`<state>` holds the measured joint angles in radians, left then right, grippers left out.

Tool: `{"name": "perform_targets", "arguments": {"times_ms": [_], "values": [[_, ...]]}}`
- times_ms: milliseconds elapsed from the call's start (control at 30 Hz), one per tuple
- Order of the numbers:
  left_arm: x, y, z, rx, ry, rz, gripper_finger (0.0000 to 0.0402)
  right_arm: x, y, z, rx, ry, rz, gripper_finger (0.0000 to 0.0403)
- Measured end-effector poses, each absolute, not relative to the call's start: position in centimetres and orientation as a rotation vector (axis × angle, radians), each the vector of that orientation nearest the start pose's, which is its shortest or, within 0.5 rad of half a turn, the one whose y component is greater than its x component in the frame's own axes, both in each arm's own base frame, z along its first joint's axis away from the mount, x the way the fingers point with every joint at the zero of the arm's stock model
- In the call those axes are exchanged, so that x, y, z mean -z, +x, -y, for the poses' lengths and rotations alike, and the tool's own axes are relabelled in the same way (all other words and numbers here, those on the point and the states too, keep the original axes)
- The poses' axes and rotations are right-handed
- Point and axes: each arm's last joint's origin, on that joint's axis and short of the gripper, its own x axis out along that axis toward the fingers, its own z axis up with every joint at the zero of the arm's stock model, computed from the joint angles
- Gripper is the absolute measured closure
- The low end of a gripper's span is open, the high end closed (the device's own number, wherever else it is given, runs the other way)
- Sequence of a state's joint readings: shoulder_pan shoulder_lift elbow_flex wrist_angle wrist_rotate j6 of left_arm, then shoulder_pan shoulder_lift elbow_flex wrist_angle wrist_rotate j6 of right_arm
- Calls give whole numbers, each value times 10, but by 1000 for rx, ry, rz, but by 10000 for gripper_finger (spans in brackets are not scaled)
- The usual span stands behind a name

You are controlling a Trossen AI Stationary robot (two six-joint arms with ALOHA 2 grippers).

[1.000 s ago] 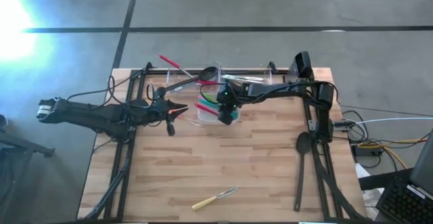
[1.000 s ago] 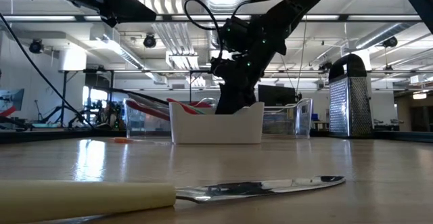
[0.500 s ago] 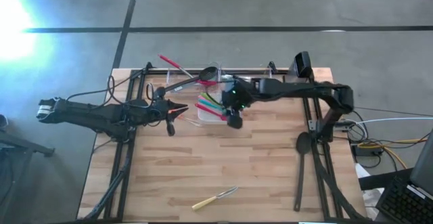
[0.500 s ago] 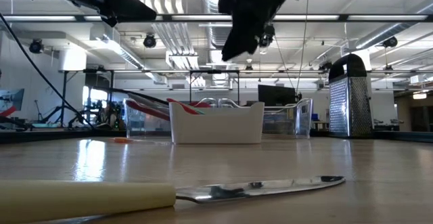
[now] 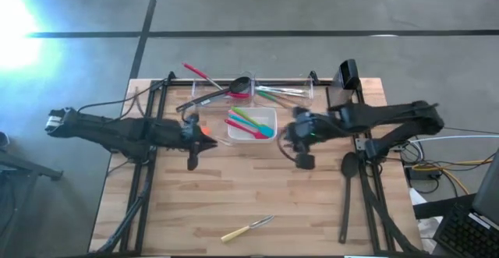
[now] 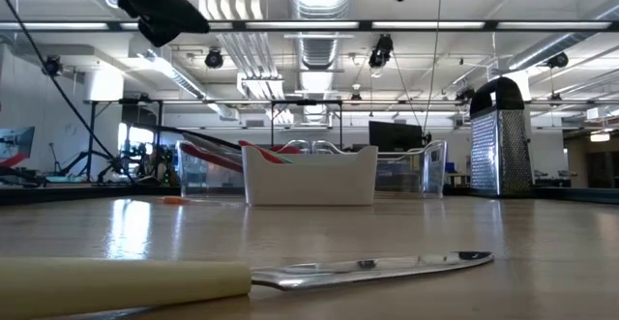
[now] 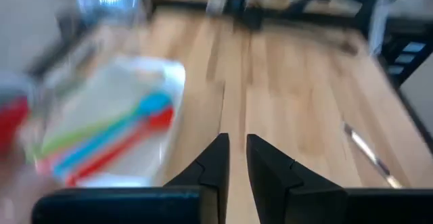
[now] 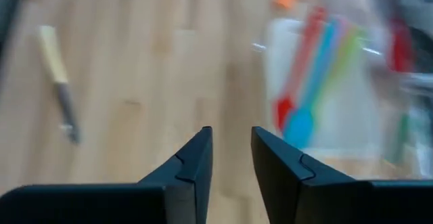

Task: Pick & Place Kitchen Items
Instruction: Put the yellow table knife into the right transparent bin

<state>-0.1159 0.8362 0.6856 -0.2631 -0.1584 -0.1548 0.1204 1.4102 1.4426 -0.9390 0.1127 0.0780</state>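
High view, left side: left gripper [image 5: 192, 161] stationed over bare desk [image 5: 257, 192] just left of the white dish [image 5: 269, 114], shifted only slightly from a second ago. Fingers drawn all but closed, a narrow slit between them, nothing held. Small orange item [image 5: 205, 132] noted on the desk just beside that arm; nature not determinable.

Centre: white dish now fully uncovered, holding green spoon [image 5: 248, 118], blue spoon [image 5: 257, 127] and pink spoon [image 5: 243, 129] laid side by side. Clear bins [image 5: 282, 94] behind it carrying further utensils, including black ladle [image 5: 238, 85] and red utensil [image 5: 196, 72] jutting past the rim. Cream-handled knife [image 5: 248, 228] lying alone near the front edge, well apart from both arms, untouched.

Right side: right gripper [image 5: 304, 160] withdrawn from the dish, where it stood a second ago, and now hanging over bare desk to the right of it. Fingers parted, empty.

Assessment: a delivery into the dish judged complete, with release effected and the arm cleared. Right gripper free for the next item. Knife judged the plainest piece outstanding, though the choice cannot be confirmed from present evidence.
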Motion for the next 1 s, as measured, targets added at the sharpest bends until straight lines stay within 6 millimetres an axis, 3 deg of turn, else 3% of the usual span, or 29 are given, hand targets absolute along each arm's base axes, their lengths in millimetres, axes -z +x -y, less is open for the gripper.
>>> {"name": "perform_targets", "arguments": {"times_ms": [167, 433, 633, 1000], "values": [[-285, 201, 48, -127, -214, -616, 346, -372, 242, -32, 202, -71, -857, 329], [-299, 242, 117, -79, -368, -782, 346, -386, 201, -23, 274, -83, -749, 345], [-296, 273, 157, -29, -408, -932, 345, -383, 184, -19, 292, -107, -727, 343], [-261, 312, 206, 17, -473, -1131, 310, -353, 174, -18, 329, -34, -786, 328]]}}
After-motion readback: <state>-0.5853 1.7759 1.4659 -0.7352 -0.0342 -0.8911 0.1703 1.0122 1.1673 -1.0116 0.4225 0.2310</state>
